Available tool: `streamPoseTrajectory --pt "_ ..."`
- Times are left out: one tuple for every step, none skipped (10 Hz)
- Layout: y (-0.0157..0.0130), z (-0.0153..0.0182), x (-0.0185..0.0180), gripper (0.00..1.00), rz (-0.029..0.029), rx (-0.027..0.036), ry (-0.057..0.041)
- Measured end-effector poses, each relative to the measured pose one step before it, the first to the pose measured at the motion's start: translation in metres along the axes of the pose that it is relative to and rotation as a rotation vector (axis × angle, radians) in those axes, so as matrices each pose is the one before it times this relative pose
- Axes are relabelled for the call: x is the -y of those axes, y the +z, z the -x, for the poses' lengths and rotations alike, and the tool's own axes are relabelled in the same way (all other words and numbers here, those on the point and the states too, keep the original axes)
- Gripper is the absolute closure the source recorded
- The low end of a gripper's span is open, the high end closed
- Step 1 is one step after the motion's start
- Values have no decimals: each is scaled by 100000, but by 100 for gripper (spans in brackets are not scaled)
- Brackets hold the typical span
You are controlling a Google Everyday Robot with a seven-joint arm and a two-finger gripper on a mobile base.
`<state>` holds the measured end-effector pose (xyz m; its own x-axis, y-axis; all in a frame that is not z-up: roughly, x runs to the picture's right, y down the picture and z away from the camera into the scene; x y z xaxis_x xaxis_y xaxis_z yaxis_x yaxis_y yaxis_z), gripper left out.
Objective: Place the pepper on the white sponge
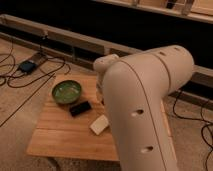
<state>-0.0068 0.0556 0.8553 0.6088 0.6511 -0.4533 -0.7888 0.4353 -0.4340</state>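
Observation:
The white sponge [99,125] lies on the wooden table [57,136], just left of my large white arm [145,100]. The arm fills the middle and right of the camera view and covers the table's right half. The pepper is hidden. My gripper is out of sight behind the arm; it is shut, and whether anything is in it cannot be told.
A green bowl [66,91] sits at the table's back left. A flat black rectangular object [80,108] lies between the bowl and the sponge. Cables [30,67] trail over the carpet at left and right, and a long shelf unit runs along the back.

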Motion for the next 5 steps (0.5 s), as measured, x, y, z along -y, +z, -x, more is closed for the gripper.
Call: streamPoseTrajectory --pt "-374 -393 -63 100 -625 -66 307" --pt "-349 -475 -75 100 -633 -129 305" --pt "-314 -563 -112 100 -750 -428 109" --pt "-303 -476 -249 100 -508 -301 -358" --pt "-192 -497 -24 100 -675 -488 -547"
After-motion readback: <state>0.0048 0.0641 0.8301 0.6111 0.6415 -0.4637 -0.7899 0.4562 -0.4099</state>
